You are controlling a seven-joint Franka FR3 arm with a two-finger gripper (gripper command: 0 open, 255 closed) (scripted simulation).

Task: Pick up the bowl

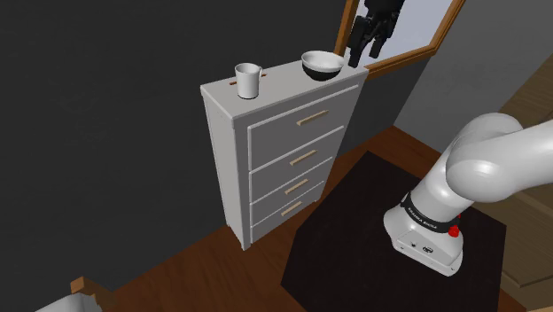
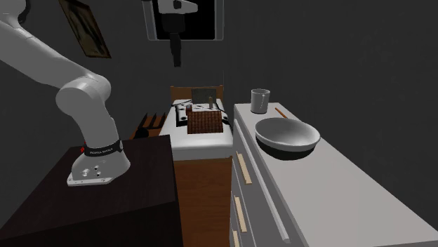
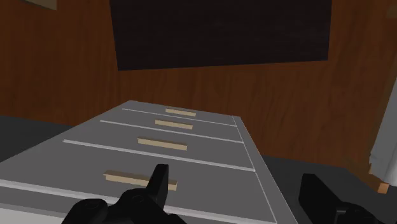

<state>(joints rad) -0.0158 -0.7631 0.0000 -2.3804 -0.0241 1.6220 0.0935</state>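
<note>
A grey bowl (image 1: pixel 322 64) with a dark underside stands upright on top of the grey dresser (image 1: pixel 221 96), near the end toward the shoulder view's right. In the second exterior view the bowl (image 2: pixel 286 135) sits mid-top on the dresser (image 2: pixel 337 203). My black gripper (image 1: pixel 366 55) hangs above and just beyond that end of the dresser, apart from the bowl. In the second exterior view the gripper (image 2: pixel 176 55) floats in front of the drawer side, higher than the bowl. In the wrist view the gripper (image 3: pixel 238 191) is open over the drawer fronts (image 3: pixel 162 144), with nothing between its fingers.
A grey cup (image 1: pixel 247 80) stands at the dresser's other end, and a thin stick (image 2: pixel 281 111) lies beside the cup (image 2: pixel 260 100). A framed panel (image 1: pixel 403 40) leans on the wall behind the gripper. A bed with a brown checked cushion lies beyond the dark stand (image 2: pixel 98 196).
</note>
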